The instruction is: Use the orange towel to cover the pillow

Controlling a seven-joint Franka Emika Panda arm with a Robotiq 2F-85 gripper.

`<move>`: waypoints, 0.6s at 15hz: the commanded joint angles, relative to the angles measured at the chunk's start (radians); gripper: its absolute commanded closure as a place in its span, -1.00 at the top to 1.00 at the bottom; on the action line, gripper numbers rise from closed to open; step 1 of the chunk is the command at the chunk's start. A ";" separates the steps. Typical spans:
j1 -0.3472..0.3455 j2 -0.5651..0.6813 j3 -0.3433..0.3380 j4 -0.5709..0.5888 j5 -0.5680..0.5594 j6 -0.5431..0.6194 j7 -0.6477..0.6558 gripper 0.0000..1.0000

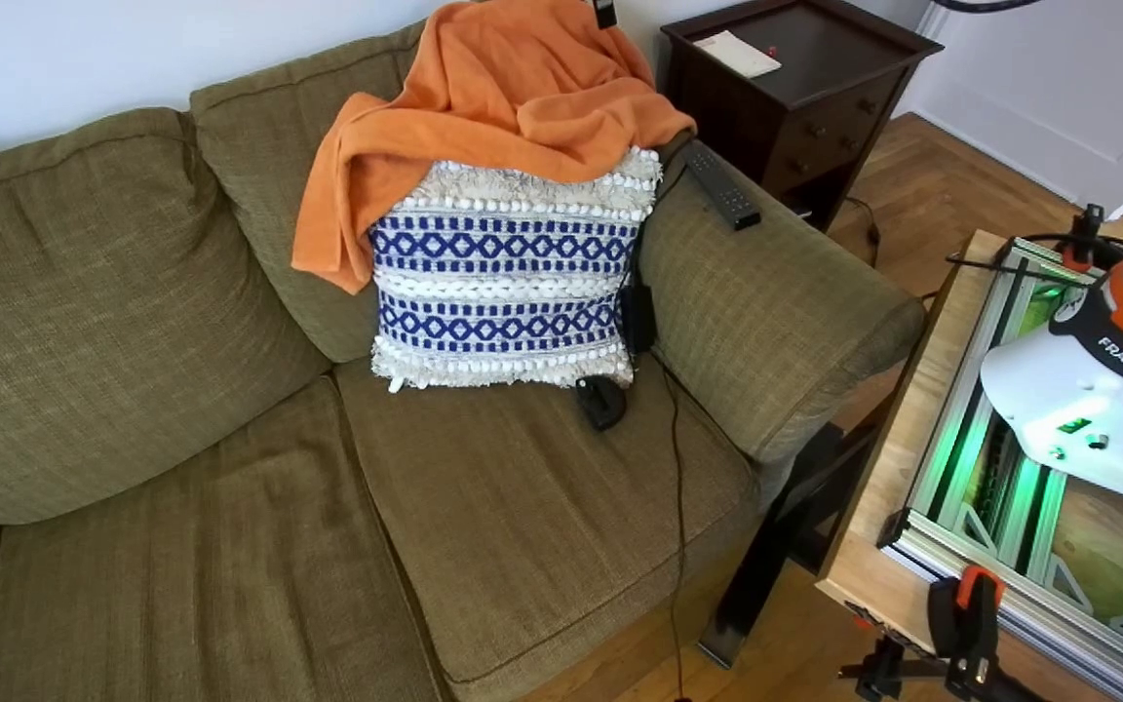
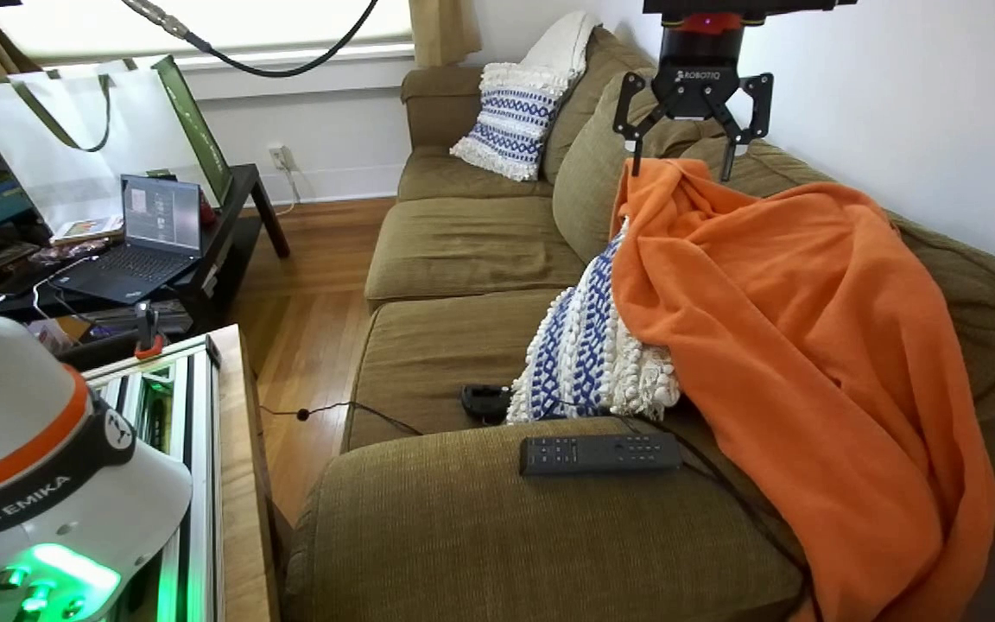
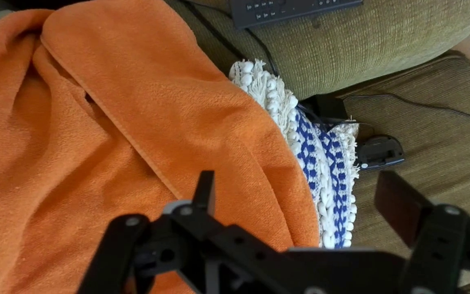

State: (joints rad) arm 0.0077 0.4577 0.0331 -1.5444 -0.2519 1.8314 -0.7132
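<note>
The orange towel (image 1: 522, 107) lies in folds over the sofa back and the top of the pillow (image 1: 513, 283). In an exterior view the pillow's lower, blue-patterned part shows bare, and one towel corner hangs down beside it. In an exterior view the towel (image 2: 817, 294) also drapes down behind the sofa arm, and the pillow (image 2: 579, 345) shows from the side. My gripper (image 2: 681, 164) is open and empty above the towel. In the wrist view the open jaws (image 3: 298, 190) span the edge of the towel (image 3: 137, 122) and the exposed strip of the pillow (image 3: 335, 175).
A remote (image 1: 722, 190) lies on the sofa arm (image 1: 776, 302). A black device (image 1: 600, 402) with cables sits at the pillow's lower corner. A dark side table (image 1: 805, 58) stands behind the arm. A similar pillow (image 2: 510, 121) is at the sofa's far end.
</note>
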 commanded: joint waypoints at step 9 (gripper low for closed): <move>-0.019 0.243 0.054 0.103 -0.012 0.249 -0.248 1.00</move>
State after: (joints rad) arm 0.0085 0.6520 0.0844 -1.5124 -0.2540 2.0802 -0.8795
